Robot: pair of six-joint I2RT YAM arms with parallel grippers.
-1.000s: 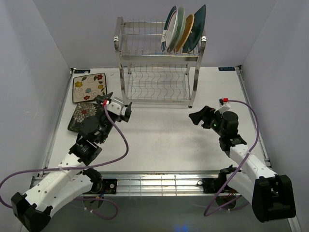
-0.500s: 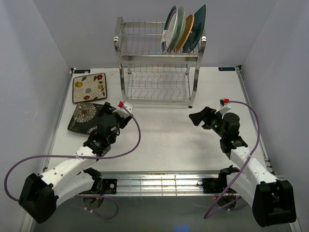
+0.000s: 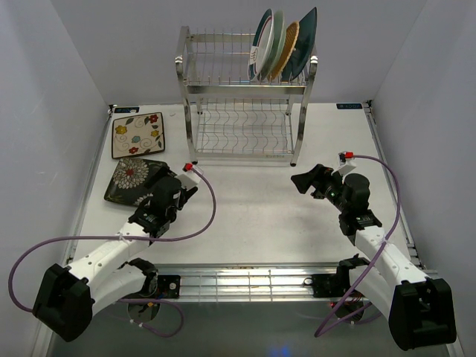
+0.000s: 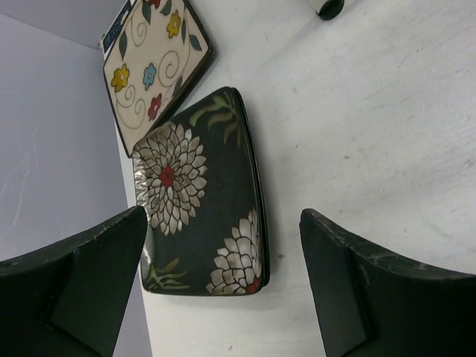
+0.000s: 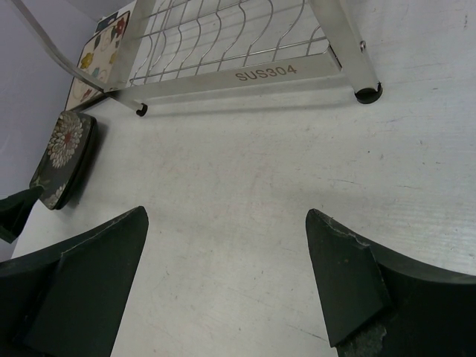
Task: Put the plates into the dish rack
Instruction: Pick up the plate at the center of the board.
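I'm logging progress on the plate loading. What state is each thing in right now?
Dish rack: upright; top tier holds plates, bottom tier empty.
Racked plates: four, standing on edge at the top tier's right end.
Dark floral plate: flat on the table, not loaded.
Cream floral plate: flat on the table, not loaded.
Left gripper: open, empty, over the dark floral plate.
Right gripper: open, empty.
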